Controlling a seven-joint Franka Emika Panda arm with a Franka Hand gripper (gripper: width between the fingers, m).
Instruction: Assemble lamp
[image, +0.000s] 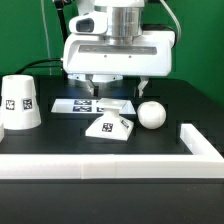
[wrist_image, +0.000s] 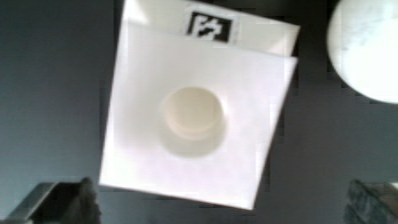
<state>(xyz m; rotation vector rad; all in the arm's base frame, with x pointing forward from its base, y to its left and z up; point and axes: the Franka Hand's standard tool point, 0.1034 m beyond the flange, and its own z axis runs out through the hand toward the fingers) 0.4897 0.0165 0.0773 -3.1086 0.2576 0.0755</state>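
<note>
Exterior view: my pincer (image: 117, 90) hangs over the black table (image: 60, 135), above the low white plastic wedge-shaped base (image: 110, 127) and a little to its far side. The fingers are spread wide, with nothing between them and no contact that I can see.

The base sits mid-table, just near of the thin flat white marker board (image: 85, 105). The white ball-shaped plastic bulb (image: 151, 114) rests close beside the base on the exterior view's right; I cannot tell whether they touch. The white truncated-cone plastic shade (image: 20, 104) stands narrow end up, well apart on the exterior view's left. A long white rail-like border (image: 100, 163) runs along the near edge.

Wrist view: the base (wrist_image: 178, 160) lies directly under me, its oval socket (wrist_image: 192, 110) facing up. My dark fingertips (wrist_image: 63, 200) show on either side of it, clear of the plastic. An edge of the bulb (wrist_image: 374, 60) is in view.

Judgement: nothing is joined yet. The three parts lie separate so that each can be taken alone, and the socket faces up to receive the bulb's neck. My wide spread straddling the base suggests I take the base first.
</note>
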